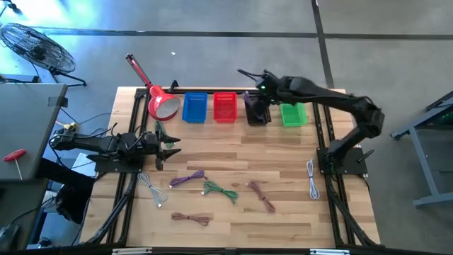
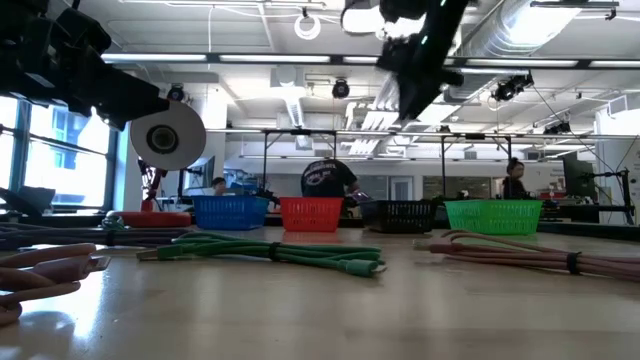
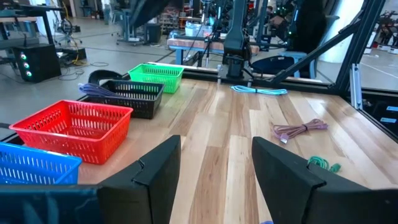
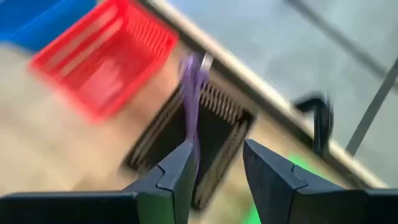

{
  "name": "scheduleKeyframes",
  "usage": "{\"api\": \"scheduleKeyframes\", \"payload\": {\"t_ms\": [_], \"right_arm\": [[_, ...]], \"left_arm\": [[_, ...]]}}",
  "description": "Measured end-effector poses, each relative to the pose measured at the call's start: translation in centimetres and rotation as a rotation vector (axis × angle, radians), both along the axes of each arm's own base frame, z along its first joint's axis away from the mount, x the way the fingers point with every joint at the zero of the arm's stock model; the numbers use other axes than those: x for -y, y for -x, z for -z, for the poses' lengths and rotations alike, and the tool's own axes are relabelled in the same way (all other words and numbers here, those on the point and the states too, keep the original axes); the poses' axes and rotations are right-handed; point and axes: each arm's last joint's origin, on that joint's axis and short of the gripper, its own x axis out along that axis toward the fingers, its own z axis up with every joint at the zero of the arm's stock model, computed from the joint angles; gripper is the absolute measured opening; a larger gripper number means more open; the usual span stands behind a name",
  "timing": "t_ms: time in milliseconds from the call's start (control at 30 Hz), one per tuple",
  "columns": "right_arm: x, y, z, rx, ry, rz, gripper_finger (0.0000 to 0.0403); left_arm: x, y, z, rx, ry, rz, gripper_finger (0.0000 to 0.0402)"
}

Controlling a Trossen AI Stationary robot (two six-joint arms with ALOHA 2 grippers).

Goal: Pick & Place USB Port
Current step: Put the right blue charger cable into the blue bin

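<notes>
A purple cable lies over the black basket, and in the left wrist view the purple cable is draped on the rim of the black basket. My right gripper hovers open just above that basket at the table's far edge; whether one finger still touches the cable, I cannot tell. My left gripper waits open, well above the table's left side. On the near half lie another purple cable, a green one and a pink one.
Blue, red and green baskets flank the black one along the far edge. A red long-handled thing sits left of them. White cables and a brown one lie on the near half. People move behind the table.
</notes>
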Motion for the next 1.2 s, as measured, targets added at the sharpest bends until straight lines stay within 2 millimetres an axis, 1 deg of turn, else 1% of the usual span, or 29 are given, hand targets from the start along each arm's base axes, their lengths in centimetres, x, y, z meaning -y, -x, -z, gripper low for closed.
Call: {"api": "scheduleKeyframes", "payload": {"t_ms": [67,167,267,367,467,533,667,767,867,967,1100,1200], "right_arm": [[-1.7,1.7,-1.8,-0.026,-0.087,0.018,0.0129],[-4.3,4.3,-3.4,-0.068,-0.207,0.101,0.0129],[-6.9,6.6,-4.0,-0.086,-0.320,0.206,0.0129],[-9.4,8.1,-3.4,-0.102,-0.415,0.264,0.0129],[-11.6,8.8,-1.9,-0.111,-0.500,0.274,0.0129],[-12.9,9.2,-0.6,-0.138,-0.548,0.292,0.0129],[-15.2,9.8,3.1,-0.267,-0.633,0.322,0.0129],[-16.6,10.4,5.9,-0.363,-0.698,0.357,0.0129],[-17.6,11.0,8.6,-0.422,-0.762,0.388,0.0129],[-18.2,11.6,10.7,-0.468,-0.813,0.404,0.0129],[-18.5,12.3,13.1,-0.488,-0.829,0.405,0.0129],[-18.5,12.4,14.3,-0.471,-0.849,0.407,0.0129]], "left_arm": [[0.0,0.0,0.1,-0.006,-0.001,0.000,0.0195],[0.0,0.0,0.1,-0.007,-0.001,0.000,0.0195],[0.0,0.0,0.1,-0.009,-0.001,0.000,0.0195],[0.0,0.0,0.1,-0.010,-0.001,0.001,0.0195],[0.0,0.0,0.1,-0.009,0.012,0.001,0.0195],[0.0,0.0,0.1,-0.008,0.024,0.001,0.0195],[0.0,0.0,0.1,-0.008,0.024,0.001,0.0195],[0.0,0.0,0.1,-0.008,0.024,0.000,0.0195],[0.0,0.0,0.1,-0.006,0.025,0.000,0.0195],[0.0,0.0,0.1,-0.005,0.025,0.000,0.0195],[0.0,0.0,0.1,-0.005,0.025,-0.001,0.0195],[0.0,0.0,0.1,-0.005,0.025,-0.001,0.0195]]}}
